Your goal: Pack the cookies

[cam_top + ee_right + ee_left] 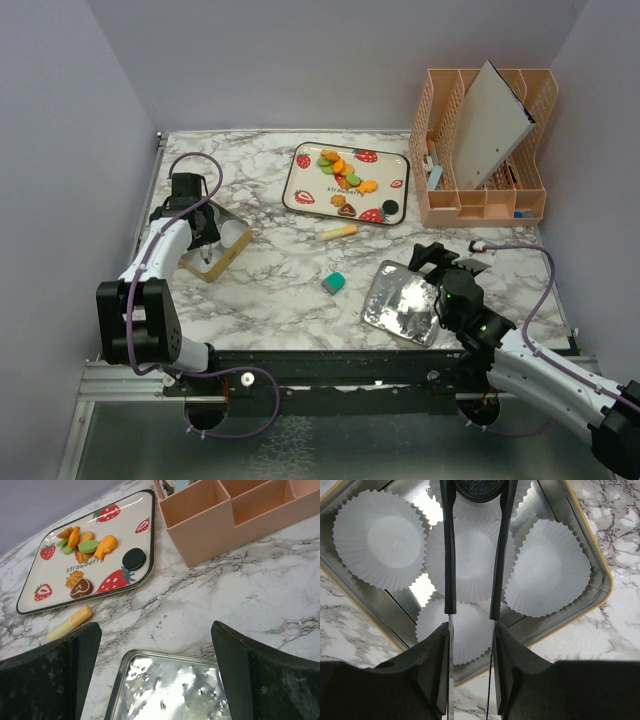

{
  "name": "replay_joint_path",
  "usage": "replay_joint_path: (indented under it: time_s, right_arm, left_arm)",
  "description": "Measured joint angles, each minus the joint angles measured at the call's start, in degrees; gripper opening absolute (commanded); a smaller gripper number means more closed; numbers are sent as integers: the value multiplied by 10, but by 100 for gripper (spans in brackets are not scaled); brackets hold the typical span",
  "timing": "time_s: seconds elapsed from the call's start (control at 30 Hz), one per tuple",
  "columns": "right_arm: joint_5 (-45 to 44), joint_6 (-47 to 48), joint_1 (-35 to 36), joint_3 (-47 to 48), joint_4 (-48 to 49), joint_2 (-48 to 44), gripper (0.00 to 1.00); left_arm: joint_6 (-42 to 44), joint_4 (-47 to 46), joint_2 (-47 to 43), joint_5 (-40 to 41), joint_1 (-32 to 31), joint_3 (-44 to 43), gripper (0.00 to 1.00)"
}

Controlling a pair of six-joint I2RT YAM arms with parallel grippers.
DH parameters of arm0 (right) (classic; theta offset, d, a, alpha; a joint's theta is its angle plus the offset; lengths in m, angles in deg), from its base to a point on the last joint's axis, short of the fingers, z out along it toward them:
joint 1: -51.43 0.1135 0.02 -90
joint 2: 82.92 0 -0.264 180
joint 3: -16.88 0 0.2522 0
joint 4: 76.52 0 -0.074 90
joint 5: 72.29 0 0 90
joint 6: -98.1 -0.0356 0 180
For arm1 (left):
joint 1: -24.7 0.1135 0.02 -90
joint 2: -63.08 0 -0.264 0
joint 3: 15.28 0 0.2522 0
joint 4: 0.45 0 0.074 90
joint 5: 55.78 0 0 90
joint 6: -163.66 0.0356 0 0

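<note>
The cookies (340,170) lie on a white strawberry-print tray (300,205): orange, green, a brown heart (80,587) and a black round one (134,558). My left gripper (205,235) hovers over a gold-rimmed tin (601,577) lined with white paper cups (385,540). It has thin tongs shut on a black round cookie (479,489), held above the middle cup (470,555). The cups I can see are empty. My right gripper (430,262) is open and empty above the far edge of a silver tin lid (170,690).
A yellow stick (338,232) lies in front of the tray and a teal block (334,283) lies left of the lid. A peach desk organizer (485,150) with a grey board stands at the back right. Grey walls close in three sides.
</note>
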Motion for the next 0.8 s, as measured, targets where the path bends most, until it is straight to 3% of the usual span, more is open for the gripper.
replay_joint_path:
  time_s: [0.23, 0.5, 0.8]
  right_arm:
    - [3, 0, 0, 0, 3, 3, 100]
    - [8, 0, 0, 0, 6, 14, 100]
    - [10, 0, 0, 0, 11, 17, 100]
  left_arm:
    - [2, -1, 6, -8, 0, 0, 43]
    - [5, -2, 4, -9, 0, 0, 53]
    - [6, -3, -21, -9, 0, 0, 46]
